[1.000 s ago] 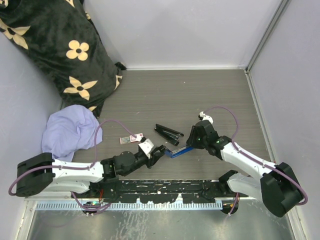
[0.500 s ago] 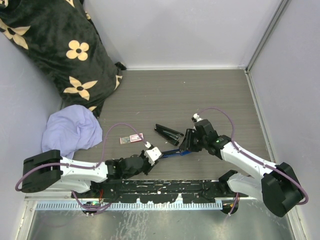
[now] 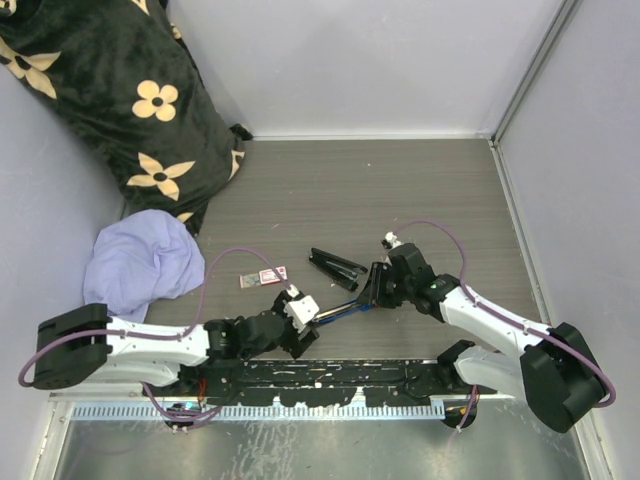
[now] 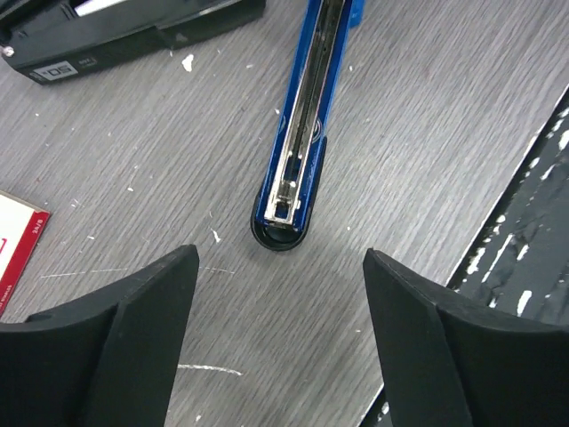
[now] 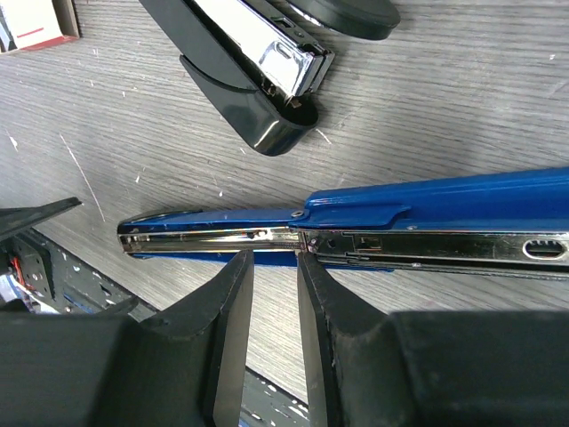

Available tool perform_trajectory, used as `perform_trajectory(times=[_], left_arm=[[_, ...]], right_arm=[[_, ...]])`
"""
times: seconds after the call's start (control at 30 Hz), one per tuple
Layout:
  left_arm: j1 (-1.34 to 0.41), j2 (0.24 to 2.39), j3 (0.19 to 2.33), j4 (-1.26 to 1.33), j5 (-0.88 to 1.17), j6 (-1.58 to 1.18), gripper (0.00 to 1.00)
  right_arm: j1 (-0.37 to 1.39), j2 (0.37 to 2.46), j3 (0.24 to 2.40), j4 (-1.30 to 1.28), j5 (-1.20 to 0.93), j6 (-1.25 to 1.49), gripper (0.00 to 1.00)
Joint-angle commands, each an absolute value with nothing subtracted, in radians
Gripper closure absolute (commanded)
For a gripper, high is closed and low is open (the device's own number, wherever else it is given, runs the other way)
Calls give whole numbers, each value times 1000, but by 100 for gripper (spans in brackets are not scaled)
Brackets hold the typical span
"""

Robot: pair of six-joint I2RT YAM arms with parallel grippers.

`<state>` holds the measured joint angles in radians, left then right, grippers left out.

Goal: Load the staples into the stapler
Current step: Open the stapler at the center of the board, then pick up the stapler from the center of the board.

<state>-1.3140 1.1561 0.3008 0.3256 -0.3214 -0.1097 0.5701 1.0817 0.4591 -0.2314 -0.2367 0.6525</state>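
The blue stapler (image 3: 345, 310) lies opened out flat on the grey table, its metal staple channel (image 4: 298, 133) facing up. My left gripper (image 4: 280, 258) is open just short of the stapler's front end, with only table between its fingers. My right gripper (image 5: 276, 256) has its tips against the near side of the stapler (image 5: 356, 227) at the hinge. Its jaws stand a narrow gap apart, with bare table showing between them. The staples (image 3: 263, 278), a small white and red box, lie flat to the left. The box also shows at the edge of the left wrist view (image 4: 13, 249).
A black stapler (image 3: 335, 266) lies partly open just behind the blue one. A flowered black pillow (image 3: 110, 90) and a lavender cloth (image 3: 135, 262) fill the left side. A black rail (image 3: 330, 380) runs along the near edge, and walls close the back and the right.
My left gripper has opened and let go of the blue stapler's front end. The stapler has swung down flat towards the left arm. My right gripper has shifted slightly left.
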Motion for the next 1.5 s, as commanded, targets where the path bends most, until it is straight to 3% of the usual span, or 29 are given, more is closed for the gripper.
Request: perform_trajectory(times=[0.0, 0.17, 0.37, 0.67, 0.8, 1.1, 1.47], left_arm=[[-1322, 1047, 312, 256, -359, -153, 19], [-1321, 863, 303, 110, -360, -194, 1], [-1236, 686, 430, -105, -359, -250, 2], [-895, 925, 780, -268, -70, -298, 2], [-797, 947, 899, -295, 3, -336, 2], [-458, 947, 1069, -512, 402, -391, 2], [-397, 935, 1151, -621, 447, -155, 2]], right_arm=[[574, 1057, 474, -191, -225, 654, 67], [574, 1026, 527, -245, -196, 624, 62], [574, 1034, 632, -302, -163, 529, 51], [614, 1305, 880, -375, -34, 265, 49], [616, 1403, 964, -425, 23, 180, 50], [604, 1522, 1037, -441, 30, 115, 48], [598, 1579, 1049, -428, -102, 64, 48]])
